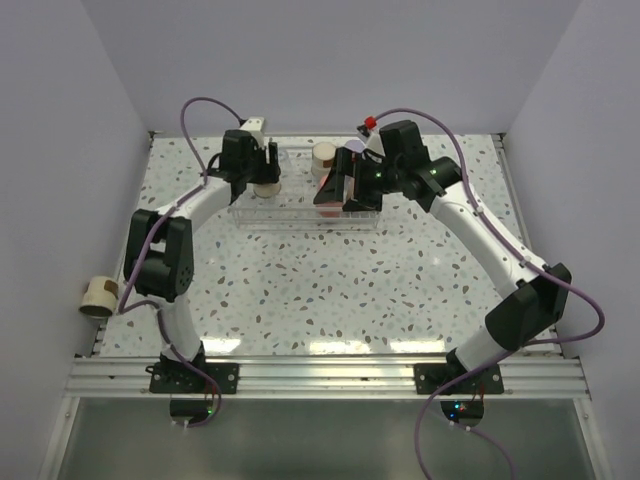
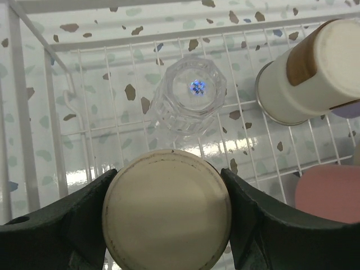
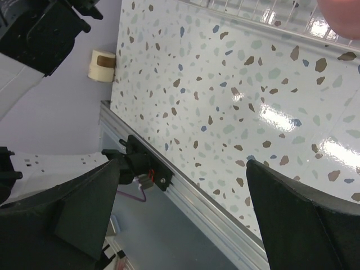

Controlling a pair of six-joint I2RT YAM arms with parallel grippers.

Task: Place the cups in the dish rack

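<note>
My left gripper (image 1: 265,175) is shut on a beige cup (image 2: 166,211), held base-up over the left end of the dish rack (image 1: 285,218). Below it in the rack (image 2: 56,112) stand an upturned clear cup (image 2: 188,95), a tilted silvery-rimmed cup with a tan base (image 2: 306,70), a red-pink cup (image 2: 329,191) and a sliver of a lavender cup (image 2: 346,109). My right gripper (image 1: 348,190) hovers over the rack's right part beside the red-pink cup (image 1: 328,205). Its jaws (image 3: 183,169) stand wide open and hold nothing.
Another tan-based cup (image 1: 323,157) lies off the table's left edge against the wall, also seen as a small cup (image 3: 101,64) in the right wrist view. An aluminium rail (image 1: 320,375) runs along the near edge.
</note>
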